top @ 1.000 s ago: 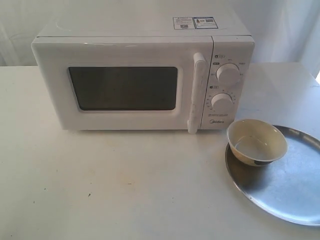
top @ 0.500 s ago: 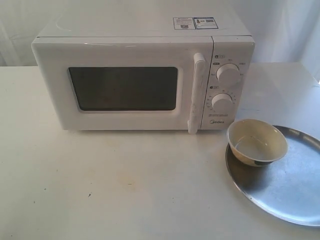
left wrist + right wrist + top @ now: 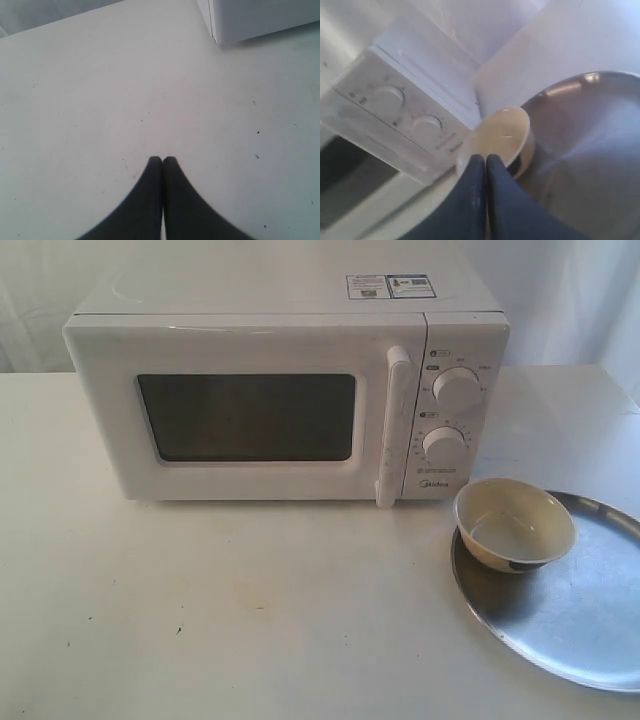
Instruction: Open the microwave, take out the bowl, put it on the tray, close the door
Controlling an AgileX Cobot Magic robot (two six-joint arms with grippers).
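Frontal exterior view; close downward wrist views; microwave (image 3: 250,295) in all.

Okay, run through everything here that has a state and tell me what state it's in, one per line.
Door: closed.
Bowl: upright, empty, sitting on the tray.
Tray: lying flat, holding only the bowl.
Left gripper: shut, holding nothing.
Right gripper: shut, holding nothing.

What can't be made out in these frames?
- Inside the microwave, exterior view: the shut door's dark window hides it.
- Right side of the tray, exterior view: cut off by the frame edge.
- Dial lettering, exterior and right wrist views: too small, blurred.
- Part of the bowl, right wrist view: behind the shut right gripper.
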